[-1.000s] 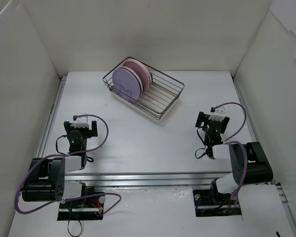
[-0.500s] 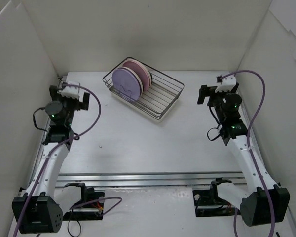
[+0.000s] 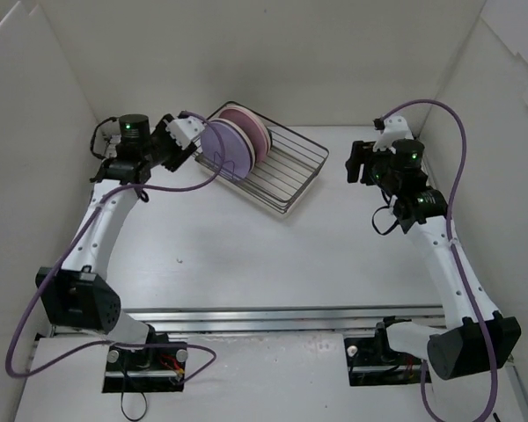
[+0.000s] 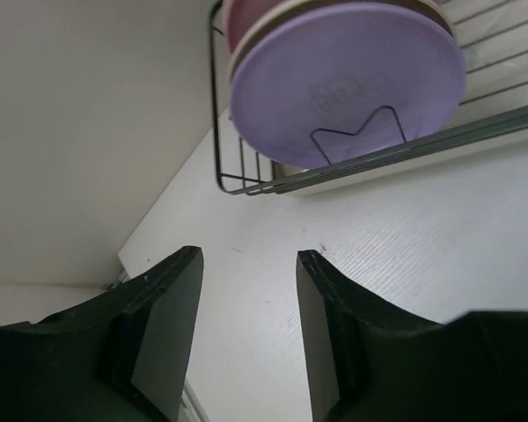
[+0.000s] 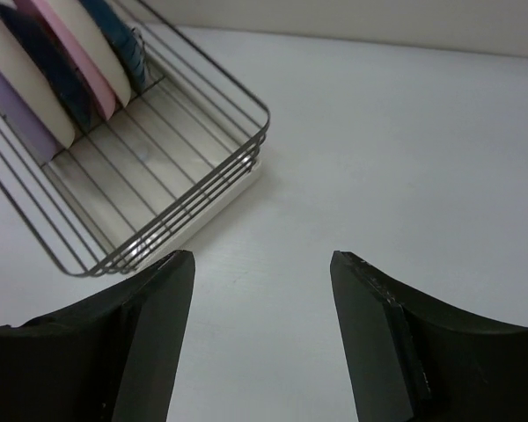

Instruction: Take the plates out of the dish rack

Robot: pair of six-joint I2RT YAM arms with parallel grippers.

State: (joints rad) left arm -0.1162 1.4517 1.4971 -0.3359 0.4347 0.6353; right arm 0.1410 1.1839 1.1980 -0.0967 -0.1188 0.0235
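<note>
By the look this is the approach: the plates [image 3: 235,139] stand on edge in the dish rack's [image 3: 290,176] far-left end, while the left gripper [image 4: 246,264], just short of the lavender plate [image 4: 348,79], and the right gripper [image 5: 262,264], near the rack's bare end, both gape half-open and empty, so next comes straddling that plate's rim.

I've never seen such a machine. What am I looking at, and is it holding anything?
These are two robot arms, bolted side by side. The wide picture looks down from above; the other two come from a camera on each wrist, with that arm's own claw at the bottom. On the table sits a wire dish rack with plates upright at one end, a lavender plate foremost. The left claw is near that end, the right claw on the rack's other side. Both are open, holding nothing.
</note>
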